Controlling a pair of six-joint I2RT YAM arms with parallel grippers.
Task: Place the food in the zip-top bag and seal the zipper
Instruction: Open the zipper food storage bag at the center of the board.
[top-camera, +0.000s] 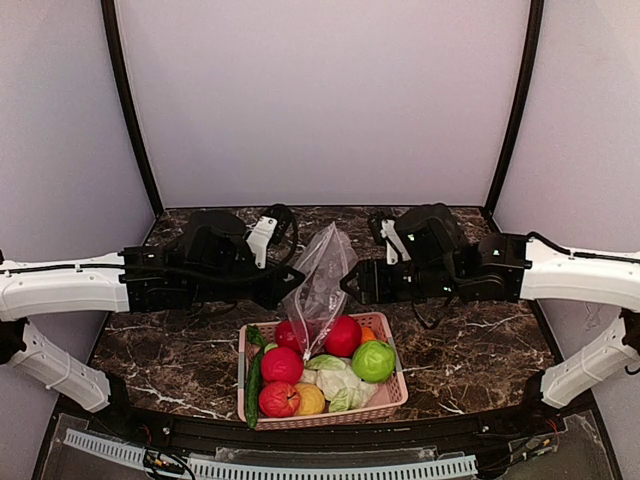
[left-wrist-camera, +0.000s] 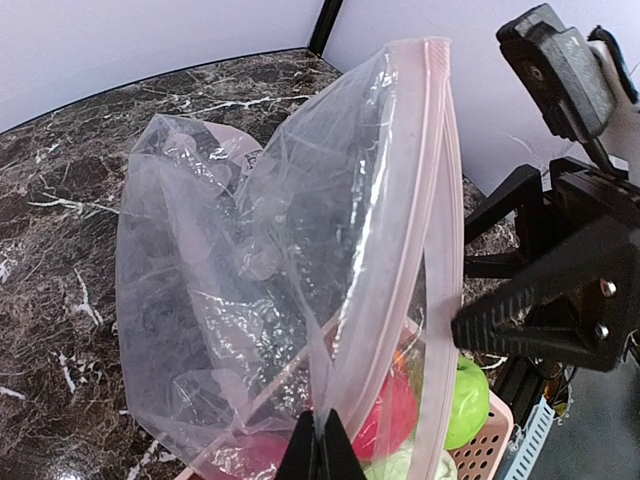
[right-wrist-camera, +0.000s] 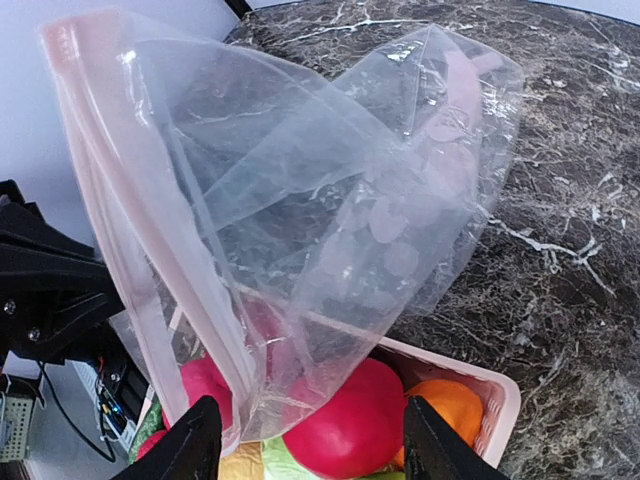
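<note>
The clear zip-top bag (top-camera: 322, 280) hangs in the air over the back of the pink basket (top-camera: 392, 392). My left gripper (top-camera: 292, 287) is shut on its lower edge; the closed tips show in the left wrist view (left-wrist-camera: 321, 450). The pink zipper (left-wrist-camera: 432, 180) runs up the bag's right side. My right gripper (top-camera: 348, 283) is open beside the bag, its fingers (right-wrist-camera: 200, 440) spread wide around the bag's lower corner (right-wrist-camera: 250, 400) without closing on it. The food lies in the basket: red balls (top-camera: 343, 336), a green ball (top-camera: 373, 360), cabbage (top-camera: 338, 380), a yellow ball (top-camera: 310, 400), an orange ball (right-wrist-camera: 450, 412), a cucumber (top-camera: 252, 385).
The basket stands on the dark marble table (top-camera: 470, 340) near the front edge. White walls enclose the back and sides. Both arms reach in from the sides and meet above the basket's back rim.
</note>
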